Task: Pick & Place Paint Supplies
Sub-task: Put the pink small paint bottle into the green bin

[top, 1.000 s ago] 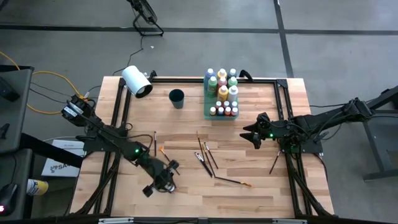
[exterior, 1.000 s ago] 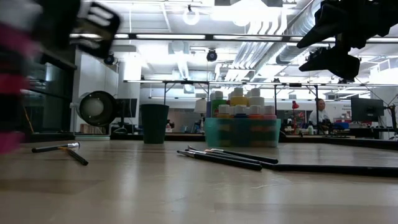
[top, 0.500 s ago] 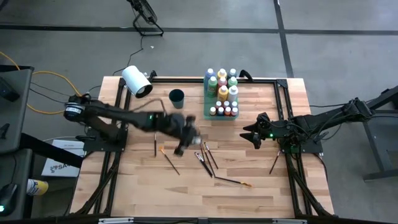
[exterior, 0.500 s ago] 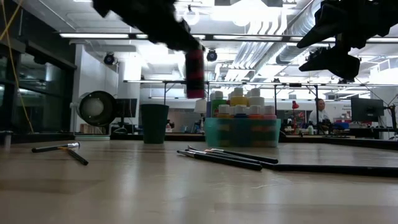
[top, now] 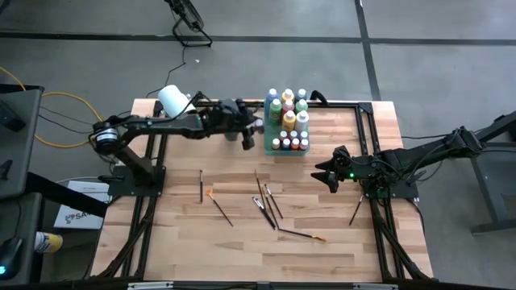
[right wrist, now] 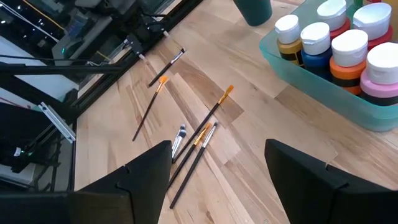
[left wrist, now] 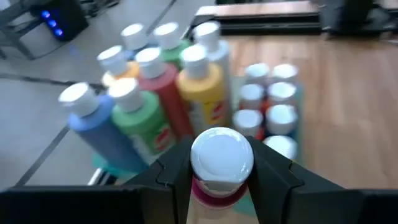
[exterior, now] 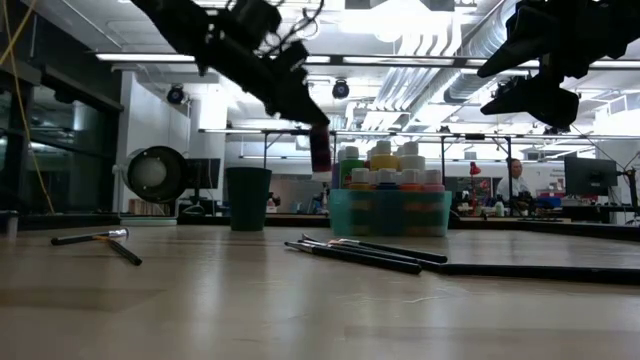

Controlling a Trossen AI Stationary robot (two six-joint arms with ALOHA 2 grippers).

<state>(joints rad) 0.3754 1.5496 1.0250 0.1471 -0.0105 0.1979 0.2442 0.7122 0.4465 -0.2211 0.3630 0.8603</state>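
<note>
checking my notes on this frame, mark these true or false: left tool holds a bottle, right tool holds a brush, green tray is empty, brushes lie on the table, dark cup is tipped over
1. The left tool holds a pink bottle: true.
2. The right tool holds a brush: false, it is open and holds nothing.
3. The green tray is empty: false, bottles fill it.
4. Brushes lie on the table: true.
5. The dark cup is tipped over: false, it stands upright.

From overhead we look straight down; low, level across the table (exterior: 300,300). Our left wrist sits close over the tray (left wrist: 106,165), which all views share; our right wrist views it from close by too
</note>
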